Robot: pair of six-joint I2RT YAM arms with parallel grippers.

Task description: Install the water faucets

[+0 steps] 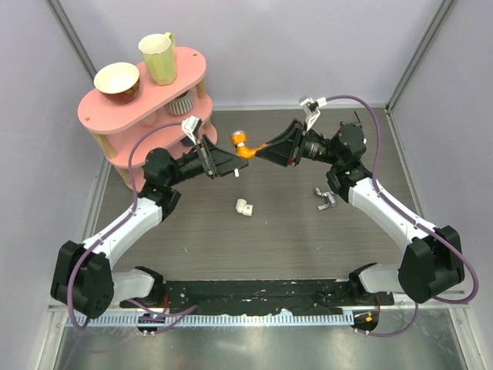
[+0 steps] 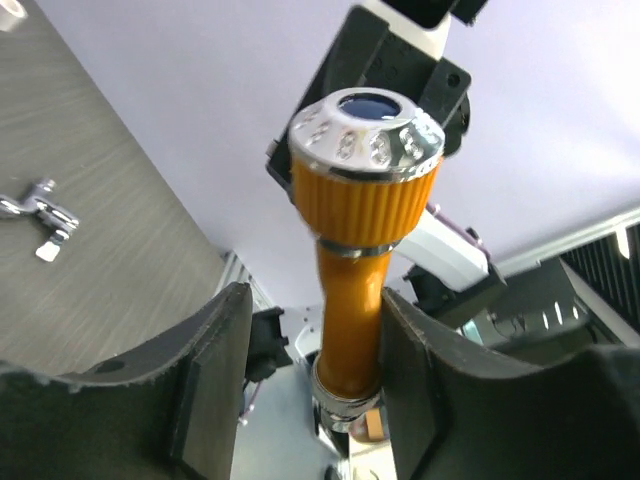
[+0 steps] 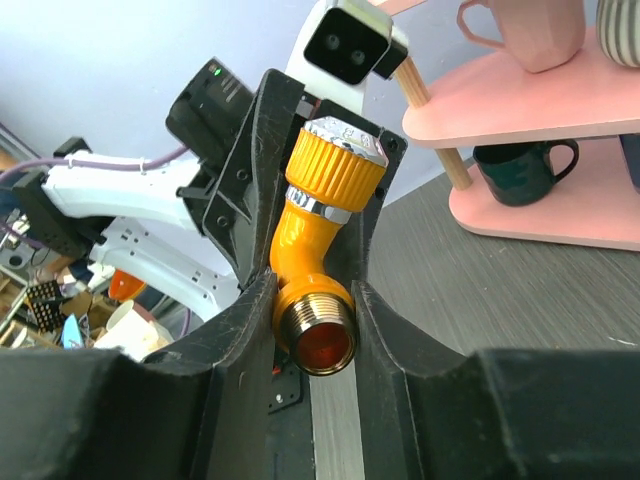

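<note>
A small orange plastic tap with a ribbed collar and a silvery knob hangs in the air over the far middle of the dark wood-grain table, between the two grippers, which meet tip to tip. The right gripper is clamped on it. In the right wrist view both black fingers press against the orange body just behind the brass threaded end, with the knob pointing away. The left gripper stands parted around the tap's orange stem. In the left wrist view the stem lies against one finger, and a clear gap separates it from the other finger, so this gripper has no grip on it.

The short white elbow-shaped pipe fitting lies on the table nearer than the tap, well apart from both grippers. A small silver metal tap piece lies to its right, beside the right arm.

A pink tiered wooden shelf stands at the far left. On its top tier are a dark red bowl, its cream inside in view, and just to its right a pale yellow-green mug standing upright. A ribbed grey cup sits on the tier below, and the right wrist view shows a pink mug next to it. On the lowest tier is a dark mug with its handle to the right. The inside of these three cannot be seen.
</note>
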